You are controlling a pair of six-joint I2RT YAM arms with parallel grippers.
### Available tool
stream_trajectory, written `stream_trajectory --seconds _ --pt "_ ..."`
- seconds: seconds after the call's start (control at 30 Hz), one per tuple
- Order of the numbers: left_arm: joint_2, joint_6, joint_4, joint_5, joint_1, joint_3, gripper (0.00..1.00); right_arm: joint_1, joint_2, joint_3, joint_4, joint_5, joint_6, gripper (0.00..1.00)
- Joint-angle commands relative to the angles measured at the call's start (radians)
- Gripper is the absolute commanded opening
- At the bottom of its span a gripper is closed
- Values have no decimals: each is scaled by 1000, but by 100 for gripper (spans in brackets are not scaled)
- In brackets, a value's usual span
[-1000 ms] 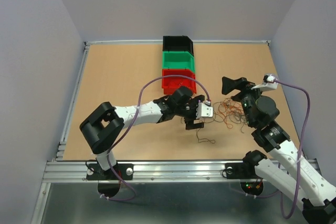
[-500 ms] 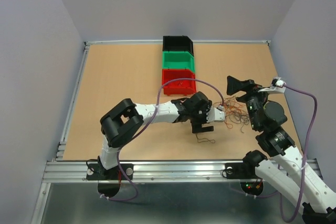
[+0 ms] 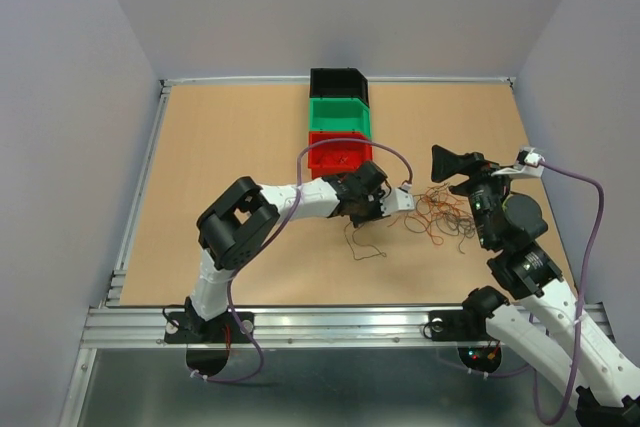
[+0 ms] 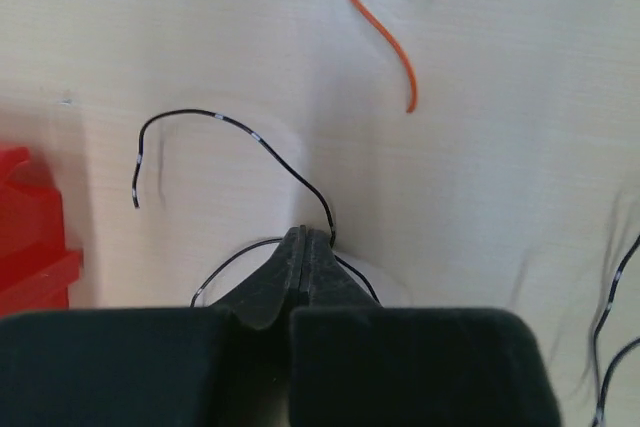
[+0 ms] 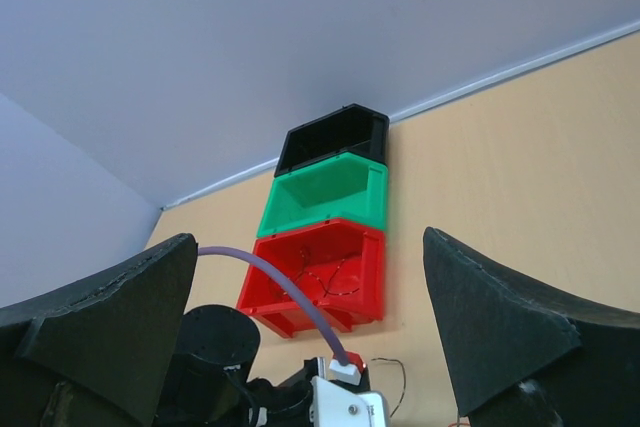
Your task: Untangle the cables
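The cables (image 3: 440, 215) lie as a scribbly clump of thin red, orange and black wires on the table, right of centre. My left gripper (image 3: 355, 217) sits just left of the clump, in front of the red bin. In the left wrist view this gripper (image 4: 305, 237) is shut on a thin black wire (image 4: 250, 137) that loops out on both sides of the tips. That wire (image 3: 365, 244) trails toward the near edge. An orange wire end (image 4: 385, 37) lies beyond it. My right gripper (image 3: 455, 162) hovers above the clump, open and empty (image 5: 310, 247).
Three bins stand in a row at the back centre: black (image 3: 338, 83), green (image 3: 340, 113) and red (image 3: 340, 153). The red bin (image 5: 320, 272) holds a few thin wires. A lavender arm cable (image 3: 340, 147) arches over the left arm.
The left gripper has come down to the table and shut on the black wire. The right arm rose slightly, then held still.
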Motion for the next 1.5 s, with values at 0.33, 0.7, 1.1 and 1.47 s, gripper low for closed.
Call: stream_trajectory --seconds 0.33,0.7,1.1,1.47 --pt "-180 43 -73 317 85 2 0 0 5 1 40 -3 -14 99" --pt "-197 24 -154 219 107 16 99 0 78 17 39 -55 -17 100" --pt "-82 -13 -318 150 59 74 99 0 66 13 39 -54 -23 100" --pt "61 -13 -348 143 101 156 0 0 69 15 39 -63 -23 100"
